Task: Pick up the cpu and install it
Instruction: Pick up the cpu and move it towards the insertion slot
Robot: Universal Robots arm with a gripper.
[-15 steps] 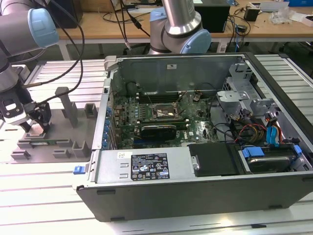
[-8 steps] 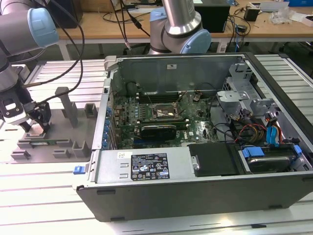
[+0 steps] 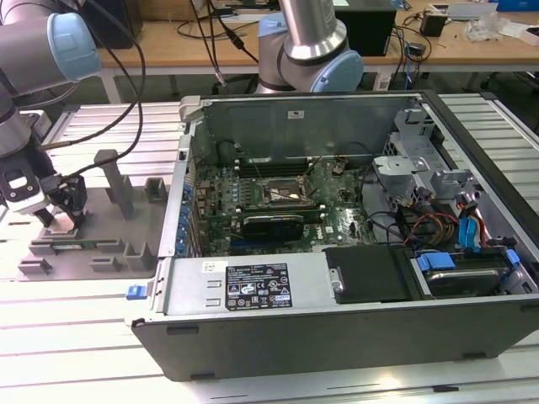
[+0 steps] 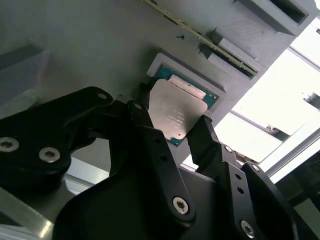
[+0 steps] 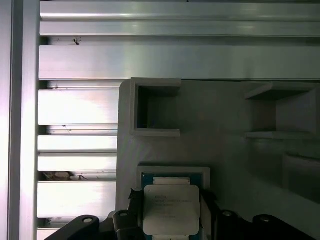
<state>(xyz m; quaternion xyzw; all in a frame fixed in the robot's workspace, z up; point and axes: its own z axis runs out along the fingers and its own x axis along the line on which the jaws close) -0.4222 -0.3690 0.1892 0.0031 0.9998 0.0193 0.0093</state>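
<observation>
- Exterior view: the arm reaches down at the exterior view's left. The gripper is low over the grey fixture plate, well apart from the open computer case.
- Both wrist views: the cpu lies with its silvery top facing up, at a pale-rimmed square pocket of the fixture plate. A green edge shows along its sides.
- Second wrist view: the gripper straddles the cpu. Its two black fingers press against opposite edges of the chip, one on each side, clamped on it.
- First wrist view: the gripper shows the same arrangement, with a dark fingertip close against each side of the silvery top.
- I cannot tell whether the cpu is raised clear of the pocket floor or rests in it.
- Exterior view: inside the case, the green motherboard lies flat. Its dark metal-framed socket is near the middle of the board.
- Fixture plate and case both rest on a slatted aluminium table, with the plate at the exterior view's left of the case.
</observation>
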